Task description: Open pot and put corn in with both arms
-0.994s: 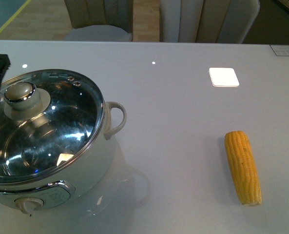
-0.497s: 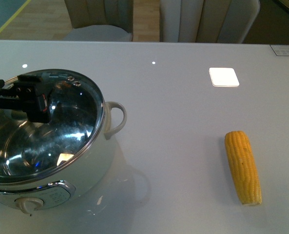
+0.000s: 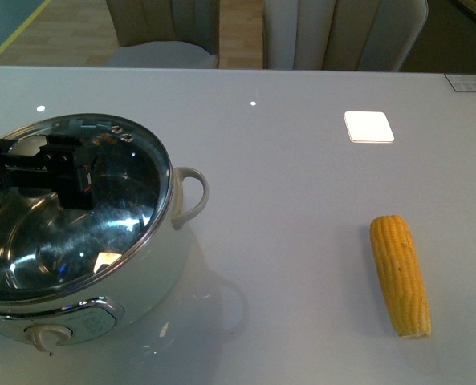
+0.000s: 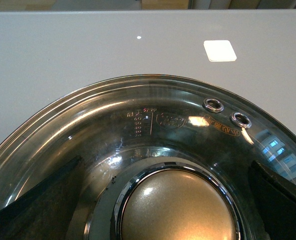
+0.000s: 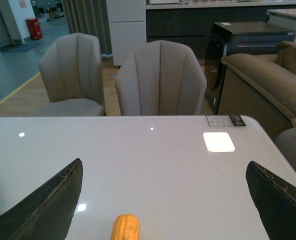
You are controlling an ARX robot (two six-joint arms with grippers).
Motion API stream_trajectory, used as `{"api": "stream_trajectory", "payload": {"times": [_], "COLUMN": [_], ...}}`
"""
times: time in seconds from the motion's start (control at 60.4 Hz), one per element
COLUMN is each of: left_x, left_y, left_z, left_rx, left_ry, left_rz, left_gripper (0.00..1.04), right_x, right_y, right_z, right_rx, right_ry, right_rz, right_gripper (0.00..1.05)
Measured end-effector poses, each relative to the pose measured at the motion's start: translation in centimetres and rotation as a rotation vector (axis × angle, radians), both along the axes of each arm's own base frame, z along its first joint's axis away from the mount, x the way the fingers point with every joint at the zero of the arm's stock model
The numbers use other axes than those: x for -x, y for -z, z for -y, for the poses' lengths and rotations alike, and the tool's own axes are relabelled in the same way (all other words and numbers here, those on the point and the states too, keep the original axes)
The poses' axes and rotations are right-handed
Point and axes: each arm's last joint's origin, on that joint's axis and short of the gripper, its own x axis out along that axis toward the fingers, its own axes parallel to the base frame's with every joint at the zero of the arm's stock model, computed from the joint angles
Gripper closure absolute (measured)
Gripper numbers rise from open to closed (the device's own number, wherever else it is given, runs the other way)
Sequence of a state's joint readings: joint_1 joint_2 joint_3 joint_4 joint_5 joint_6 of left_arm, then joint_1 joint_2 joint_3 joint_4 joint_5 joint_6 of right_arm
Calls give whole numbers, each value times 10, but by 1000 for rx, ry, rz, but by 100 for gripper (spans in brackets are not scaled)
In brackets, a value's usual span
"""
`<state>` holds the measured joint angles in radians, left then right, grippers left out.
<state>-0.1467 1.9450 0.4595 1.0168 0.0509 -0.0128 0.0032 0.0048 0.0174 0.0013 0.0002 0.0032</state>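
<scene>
The white pot [image 3: 153, 277] stands at the front left of the table with its glass lid [image 3: 101, 233] on. My left gripper [image 3: 61, 172] hovers over the lid and hides the cream knob in the front view. In the left wrist view the knob [image 4: 177, 207] lies between the open fingers [image 4: 43, 205], which stand well apart from it. The yellow corn [image 3: 400, 274] lies on the table at the front right. In the right wrist view my right gripper [image 5: 162, 200] is open and empty, with the corn's tip [image 5: 125, 227] between its fingers, low in the picture. The right gripper does not show in the front view.
A flat white square [image 3: 368, 127] lies on the table beyond the corn. The pot's loop handle [image 3: 191, 196] points toward the table's middle, and its dial [image 3: 45, 337] faces me. Chairs [image 5: 160, 80] stand past the table's far edge.
My left gripper has come in from the left over the lid and now covers the knob. The corn and pot have not moved.
</scene>
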Motion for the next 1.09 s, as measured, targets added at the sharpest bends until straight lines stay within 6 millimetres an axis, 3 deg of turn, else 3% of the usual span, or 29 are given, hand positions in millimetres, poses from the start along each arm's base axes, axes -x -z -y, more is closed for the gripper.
{"api": "stream_trajectory", "payload": {"times": [0.166, 0.381, 0.795, 0.944, 1.093], "left_x": [-1, -3, -5, -8, -16], "left_y": [0, -1, -9, -21, -46], "left_z": [1, 2, 1, -1, -9], "left_rx": [-11, -21, -36, -37, -28], "left_ry": [2, 4, -3, -19, -57], "left_rz": [-5, 0, -2, 3, 66], "left_gripper": [28, 61, 62, 62, 62], "right_x": [0, 0, 0, 0, 0], "right_y": [0, 0, 0, 0, 0], "right_z": [0, 0, 0, 0, 0], "right_rx": [0, 0, 0, 0, 0], "right_ry": [0, 0, 0, 0, 0], "right_rz": [0, 0, 0, 0, 0], "right_gripper": [9, 9, 9, 9, 9]}}
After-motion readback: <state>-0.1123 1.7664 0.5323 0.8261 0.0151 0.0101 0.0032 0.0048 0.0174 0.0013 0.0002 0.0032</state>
